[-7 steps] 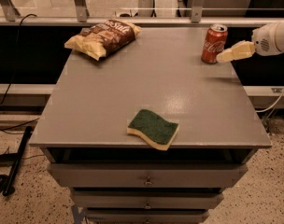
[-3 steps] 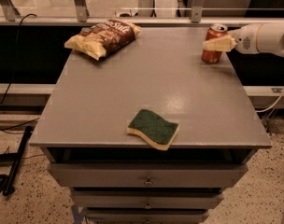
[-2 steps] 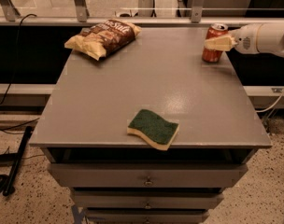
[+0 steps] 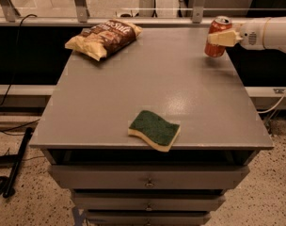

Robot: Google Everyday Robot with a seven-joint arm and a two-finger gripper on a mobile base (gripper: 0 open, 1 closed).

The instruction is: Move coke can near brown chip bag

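Camera view: we count one coke can (image 4: 214, 49), one brown chip bag (image 4: 104, 36), one green and yellow sponge (image 4: 154, 129) and one gripper (image 4: 218, 38), all at a grey drawer cabinet (image 4: 147, 84). The can stands upright at the far right corner. The gripper reaches in from the right and lies across the can's front; it grasps the can. The bag lies at the far left corner, well apart.

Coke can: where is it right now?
Camera view: the coke can is at the far right corner of the table, at the gripper reaching in from the right, across from the brown chip bag.
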